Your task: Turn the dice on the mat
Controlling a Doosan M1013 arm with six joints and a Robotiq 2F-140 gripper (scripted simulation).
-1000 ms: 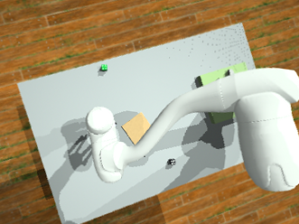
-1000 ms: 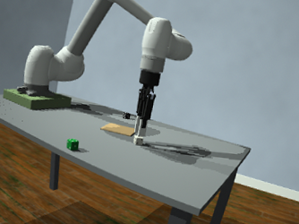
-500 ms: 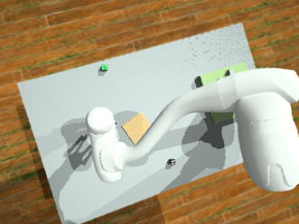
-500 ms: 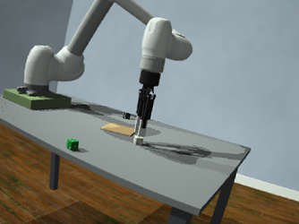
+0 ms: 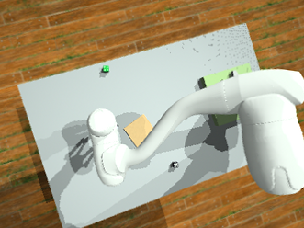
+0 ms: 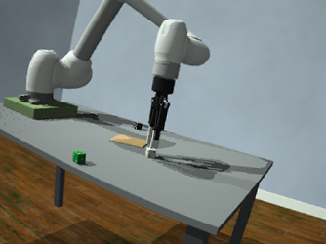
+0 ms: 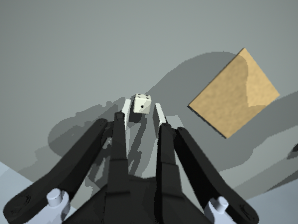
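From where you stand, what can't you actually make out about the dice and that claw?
- Green die: too small in the top and exterior views to read its pips.
- Black die: too small in the top view; visible but small left of the gripper in the exterior view.
- White die: hidden under the arm in the top view. The wrist view shows it between the fingertips, but not whether they touch it.
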